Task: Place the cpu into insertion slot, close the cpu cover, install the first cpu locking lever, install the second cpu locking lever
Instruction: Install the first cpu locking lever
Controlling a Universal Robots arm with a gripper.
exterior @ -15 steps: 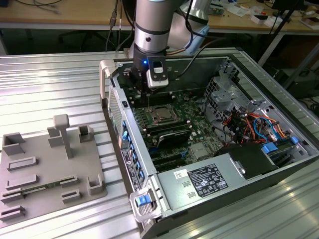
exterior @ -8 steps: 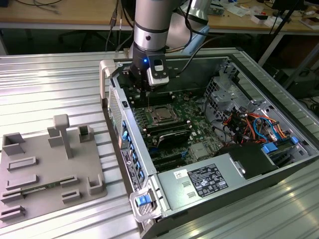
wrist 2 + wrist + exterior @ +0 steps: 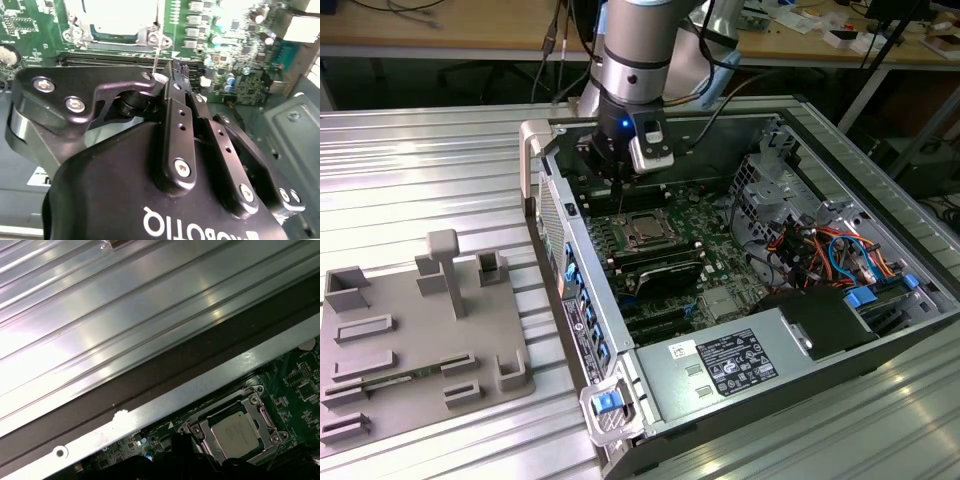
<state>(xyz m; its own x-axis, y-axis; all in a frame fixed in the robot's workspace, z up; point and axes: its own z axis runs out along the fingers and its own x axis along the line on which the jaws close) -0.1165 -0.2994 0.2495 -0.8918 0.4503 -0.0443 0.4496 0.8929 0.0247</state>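
The cpu (image 3: 237, 432), with its dull silver top, lies in the insertion slot (image 3: 645, 231) on the green board. The silvery cpu cover (image 3: 201, 430) lies flat around it, and the chip shows through its window. My gripper (image 3: 619, 192) hangs just behind the socket inside the case, with its black fingers (image 3: 173, 95) drawn together. A thin wire locking lever (image 3: 156, 56) stands up from the socket's corner, its upper end against the side of the fingertips. That same lever (image 3: 274, 458) rises beside the socket in the first wrist view.
The open computer case (image 3: 545, 150) has metal walls close around the board. Black memory slots (image 3: 655, 270) lie beside the socket, and a power supply (image 3: 730, 365) and coloured cables (image 3: 830, 250) are at the exterior view's right. A grey fixture plate (image 3: 410, 340) lies on the table outside.
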